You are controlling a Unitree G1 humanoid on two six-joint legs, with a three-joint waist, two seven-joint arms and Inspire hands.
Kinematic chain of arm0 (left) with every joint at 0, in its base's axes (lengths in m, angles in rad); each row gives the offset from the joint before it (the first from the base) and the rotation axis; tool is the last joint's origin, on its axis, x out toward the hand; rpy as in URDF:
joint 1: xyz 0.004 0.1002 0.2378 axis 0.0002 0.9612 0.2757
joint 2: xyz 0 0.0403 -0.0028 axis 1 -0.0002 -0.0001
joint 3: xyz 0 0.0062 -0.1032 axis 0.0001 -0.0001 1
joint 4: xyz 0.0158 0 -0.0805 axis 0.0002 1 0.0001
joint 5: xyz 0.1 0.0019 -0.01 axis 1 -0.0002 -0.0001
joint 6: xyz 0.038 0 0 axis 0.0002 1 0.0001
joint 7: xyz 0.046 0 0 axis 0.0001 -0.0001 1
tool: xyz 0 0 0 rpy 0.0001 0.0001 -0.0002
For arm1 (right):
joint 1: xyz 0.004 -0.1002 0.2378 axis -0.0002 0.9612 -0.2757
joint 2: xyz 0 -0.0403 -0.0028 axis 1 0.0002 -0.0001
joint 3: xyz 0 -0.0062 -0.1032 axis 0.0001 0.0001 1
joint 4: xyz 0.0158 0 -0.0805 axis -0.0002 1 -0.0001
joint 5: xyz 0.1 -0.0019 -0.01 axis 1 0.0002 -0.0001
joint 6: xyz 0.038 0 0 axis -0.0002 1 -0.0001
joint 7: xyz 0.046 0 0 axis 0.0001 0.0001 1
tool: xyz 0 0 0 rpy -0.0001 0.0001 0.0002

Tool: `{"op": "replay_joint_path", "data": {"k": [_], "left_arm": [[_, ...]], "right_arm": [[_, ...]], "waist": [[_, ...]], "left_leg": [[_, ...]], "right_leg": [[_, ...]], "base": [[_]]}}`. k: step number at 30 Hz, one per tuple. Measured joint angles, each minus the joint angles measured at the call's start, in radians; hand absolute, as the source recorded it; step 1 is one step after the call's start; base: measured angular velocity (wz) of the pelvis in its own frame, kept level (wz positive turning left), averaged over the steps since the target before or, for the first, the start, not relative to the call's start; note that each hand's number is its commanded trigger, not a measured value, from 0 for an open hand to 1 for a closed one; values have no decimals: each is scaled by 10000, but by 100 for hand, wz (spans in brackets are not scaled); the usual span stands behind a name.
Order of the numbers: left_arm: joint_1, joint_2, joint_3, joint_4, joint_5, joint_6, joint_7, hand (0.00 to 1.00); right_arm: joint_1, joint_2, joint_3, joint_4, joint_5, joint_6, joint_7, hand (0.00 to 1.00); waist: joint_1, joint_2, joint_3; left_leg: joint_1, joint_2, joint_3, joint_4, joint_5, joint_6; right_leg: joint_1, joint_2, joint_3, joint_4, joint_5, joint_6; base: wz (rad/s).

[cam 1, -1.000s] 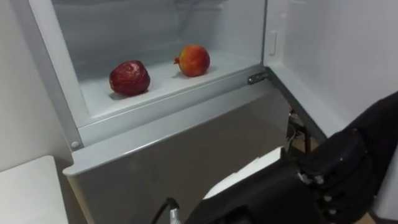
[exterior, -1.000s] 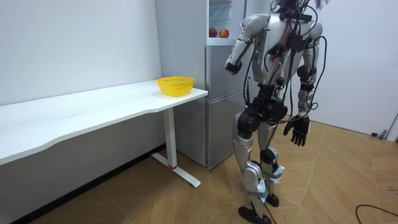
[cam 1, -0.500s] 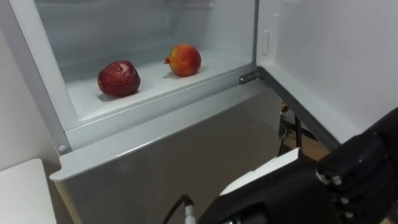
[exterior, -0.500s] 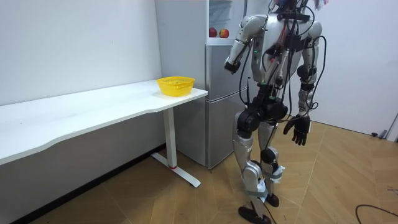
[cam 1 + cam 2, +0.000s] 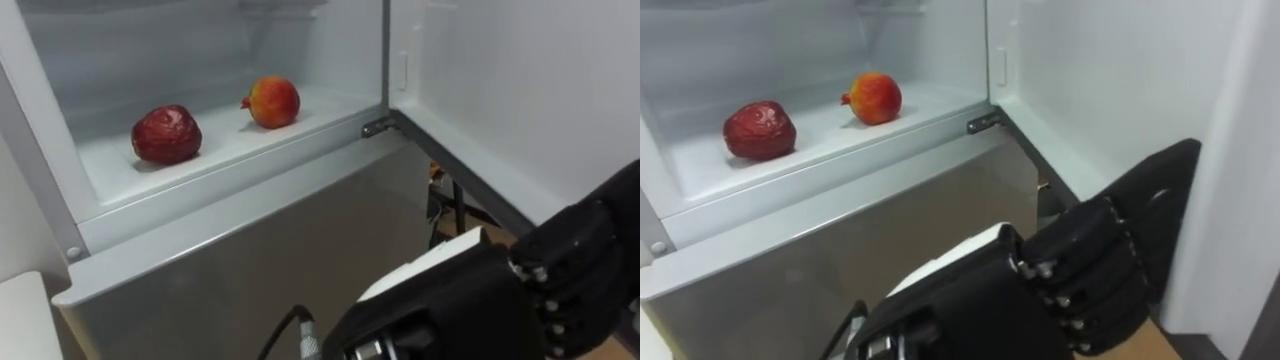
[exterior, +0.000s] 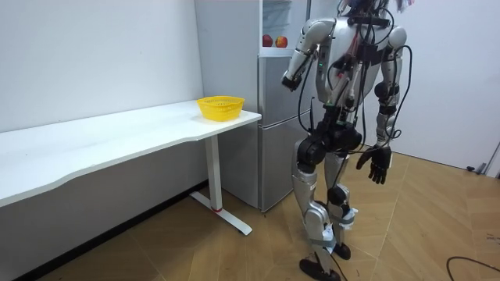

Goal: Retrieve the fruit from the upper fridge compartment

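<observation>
Robot stands just in front of the fridge, back to the room camera. The upper compartment is open, its door point(image 5: 520, 90) swung wide to the right, which leaves the white shelf point(image 5: 225, 148) free to reach from the front. Two fruits lie on that shelf, well apart and set back a little from its front edge: a dark red fruit point(image 5: 166, 134) on the left and a red-and-yellow fruit point(image 5: 273, 102) on the right. Neither is touched. The gap looks wide enough for fingers to close round one without nudging the other. Cannot tell which one is wanted. Left robot hand point(image 5: 470, 300) is raised in front of the closed lower door point(image 5: 250, 260), nearer than the shelf, below it and right of both fruits, fingers held out straight, holding nothing. Judged a ready posture ahead of the reach, which would need the hand to turn toward the shelf and the arm to lift over the shelf's front lip. Right robot hand point(image 6: 378, 164) hangs at the robot's side, fingers spread, idle, likely low for balance. Yellow basket point(image 6: 220, 107) sits on the fridge end of the white bench point(image 6: 117, 136), probably the drop-off. No label or writing legible on fridge, fruit or basket.
</observation>
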Motion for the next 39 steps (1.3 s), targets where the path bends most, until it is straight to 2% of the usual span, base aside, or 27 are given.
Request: {"op": "replay_joint_path", "data": {"k": [7, 10, 12, 18, 25, 34, 39], "left_arm": [[-449, 128, 24, 0, 1, 0, 403, 0], [-898, 131, 27, -5, 5, -2, 581, 0], [-1189, 177, 31, -6, 14, -16, 633, 0], [-1390, 252, 218, -16, 24, -20, 736, 0], [-1483, 251, 344, -24, 28, -58, 1127, 0], [-1550, 241, 419, -12, 27, -73, 1628, 0], [-2136, 246, 416, 9, 27, -73, 1677, 0]], "right_arm": [[296, -29, -293, -305, 323, -75, -7, 0], [427, -50, -344, -279, 473, -198, -46, 0], [529, -59, -698, -280, 534, -218, -43, 0], [606, -67, -994, -176, 541, -234, -13, 0], [612, -68, -1083, -136, 522, -314, -31, 0], [582, -74, -1147, 10, 465, -317, -164, 0], [650, -88, -1145, 29, 408, -302, -250, 0]], "waist": [[-158, 6, -4], [-171, 14, -7], [-166, 43, -18], [-206, 154, 5], [-281, 144, 11], [-409, 53, 74], [-420, 99, 89]], "left_leg": [[-89, 44, 287, -4, -1, -2], [-90, 54, 291, -8, -1, -2], [-68, 61, 261, -10, -1, -3], [-13, 65, 254, -15, 6, -15], [24, 74, 248, -32, 13, -28], [32, 65, 221, -34, 14, -29], [13, 57, 220, -31, 13, -28]], "right_leg": [[-154, 50, 82, 45, 11, -14], [-143, 60, 84, 10, 22, -31], [-62, 60, 61, -30, 29, -38], [-54, 66, 44, -32, 31, -42], [-39, 82, 49, -14, 41, -59], [-60, 77, 62, -47, 39, -58], [-66, 78, 116, -38, 45, -50]], "base": [[-6], [0], [0], [1], [-1], [0], [-2]]}}
